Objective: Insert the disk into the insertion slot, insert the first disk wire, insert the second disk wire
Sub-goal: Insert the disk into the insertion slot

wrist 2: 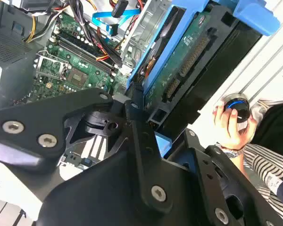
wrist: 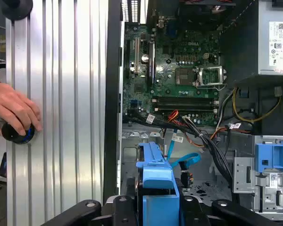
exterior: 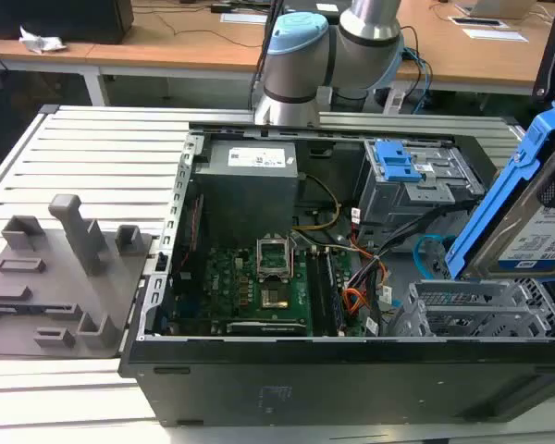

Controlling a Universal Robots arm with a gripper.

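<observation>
1. A ribbed aluminium bench point(exterior: 92, 148) carries an open black computer case point(exterior: 351, 379) near the bench edge closest to the exterior camera, reaching towards the exterior view's right.
2. A grey and pale blue robot arm point(exterior: 305, 55) rises behind the case at the bench's far edge.
3. A grey moulded fixture plate with upright pegs point(exterior: 55, 277) lies beside the case, at the bench edge on the exterior view's left.
4. A green motherboard point(exterior: 259, 287) covers part of the case floor.
5. The flat silver hard drive in a bright blue plastic carrier, the disk point(exterior: 536, 231), hangs tilted just above the insertion slot point(exterior: 481, 310), a light grey perforated metal bay, and is not yet seated in it.
6. The black pincer point(wrist: 158, 209) is clamped on the disk's blue carrier, one finger on each side in the first wrist view.
7. A person's hand point(wrist: 14, 110) rests on a black and blue knob point(wrist: 19, 133) at the bench's edge.
</observation>
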